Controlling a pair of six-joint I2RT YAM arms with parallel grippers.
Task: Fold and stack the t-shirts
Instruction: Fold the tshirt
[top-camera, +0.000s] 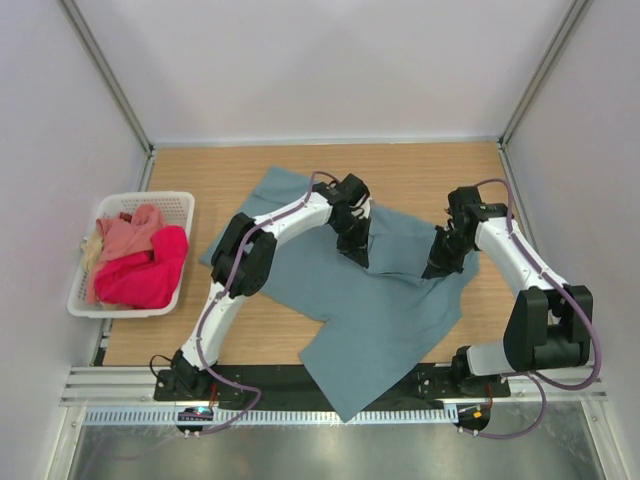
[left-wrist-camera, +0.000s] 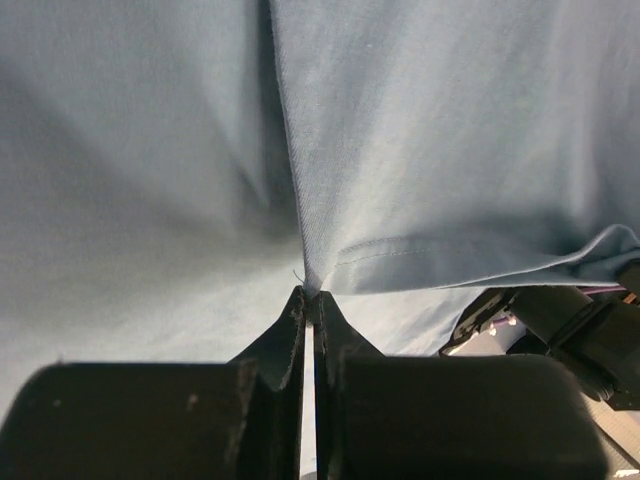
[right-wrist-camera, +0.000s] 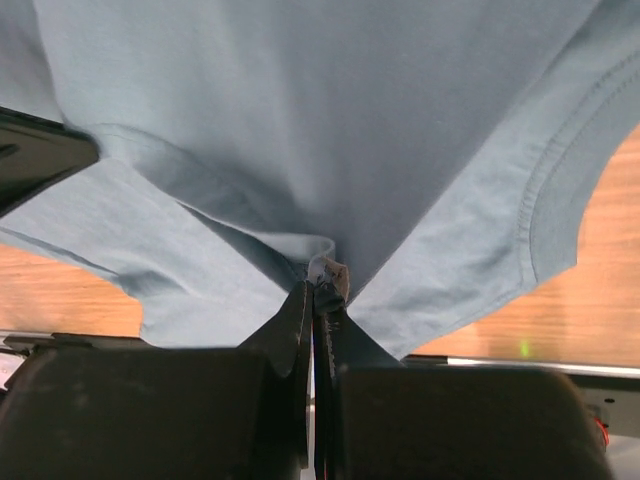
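Observation:
A large grey-teal t-shirt (top-camera: 380, 310) lies spread over the middle of the wooden table, its lower end hanging over the near edge. My left gripper (top-camera: 352, 240) is shut on a pinch of its cloth near the upper middle; the left wrist view shows a hemmed corner of the fabric (left-wrist-camera: 420, 150) at the fingertips (left-wrist-camera: 290, 325). My right gripper (top-camera: 440, 265) is shut on cloth inside the shirt's right edge; the right wrist view shows a folded hem (right-wrist-camera: 300, 150) clamped in the fingertips (right-wrist-camera: 345, 335). Salmon pink (top-camera: 130, 235), crimson-pink (top-camera: 150, 275) and cream (top-camera: 92, 248) shirts lie in the basket.
A white plastic slotted basket (top-camera: 175, 205) stands at the left edge of the table. Bare wood (top-camera: 440, 170) shows behind and right of the shirt. White walls and metal posts enclose the back and sides. A metal rail (top-camera: 120, 380) runs along the near edge.

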